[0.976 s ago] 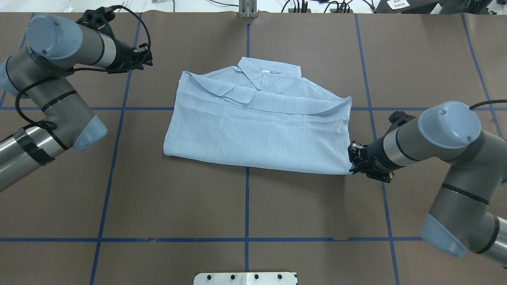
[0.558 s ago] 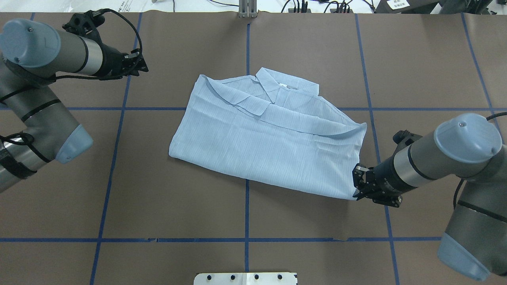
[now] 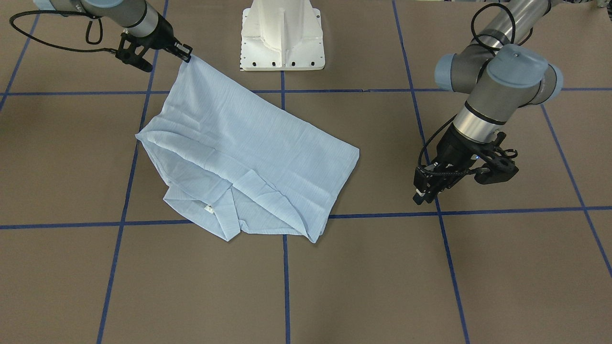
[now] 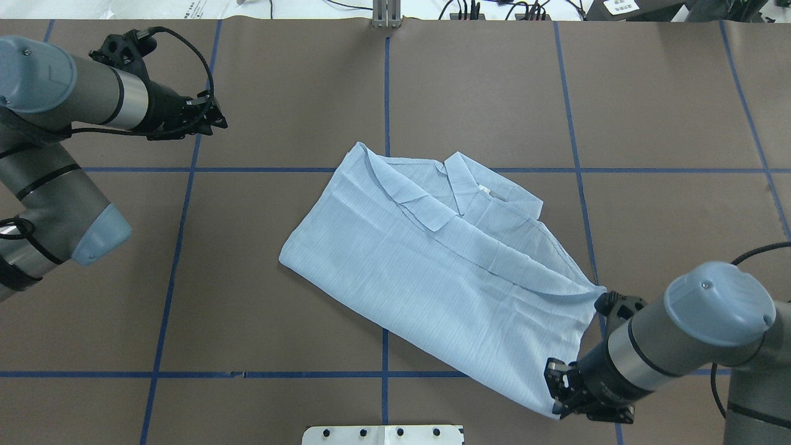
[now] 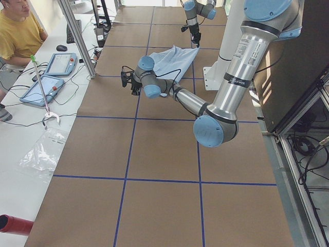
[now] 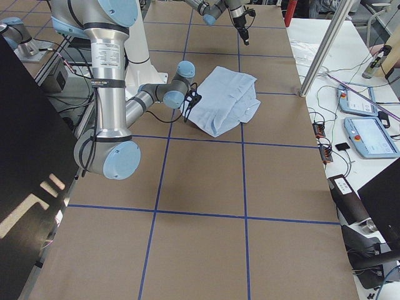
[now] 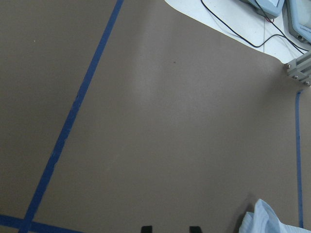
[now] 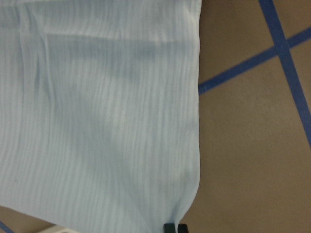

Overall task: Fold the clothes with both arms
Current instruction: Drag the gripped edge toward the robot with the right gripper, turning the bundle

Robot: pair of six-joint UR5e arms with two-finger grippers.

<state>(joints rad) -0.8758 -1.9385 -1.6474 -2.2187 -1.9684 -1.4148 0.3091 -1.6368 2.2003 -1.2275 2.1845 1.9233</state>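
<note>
Over the last second the right arm has hauled its corner of the shirt (image 4: 445,272) back toward the robot. The garment has slid and swung with it, and it now lies askew to the blue tape lines. The left arm has drawn back a little.

Front-facing view: the right fingers (image 3: 185,52) are pinched tight on one hem corner, and the cloth runs taut from there. The rest lies flat on the bench (image 3: 478,267), folded, with the collar (image 3: 224,217) on the operators' side. The left fingers (image 3: 420,193) hang high above the bench, well apart from the shirt.

Overhead view: the neck label (image 4: 486,188) shows inside the collar, and the held corner sits near the robot's edge.

Side views: both show only the corner lifted.

Left wrist view: two finger tips are parted with bare bench between them, holding nothing. A scrap of shirt shows at the lower right.

Right wrist view: the fabric narrows to a point in the closed tips.

The shirt looks thin, light and limp. It should follow a pull readily but will bunch or come unfolded if dragged by one corner. Probably the best holds are corners or hem edges, with both arms at once, pinching every layer.
</note>
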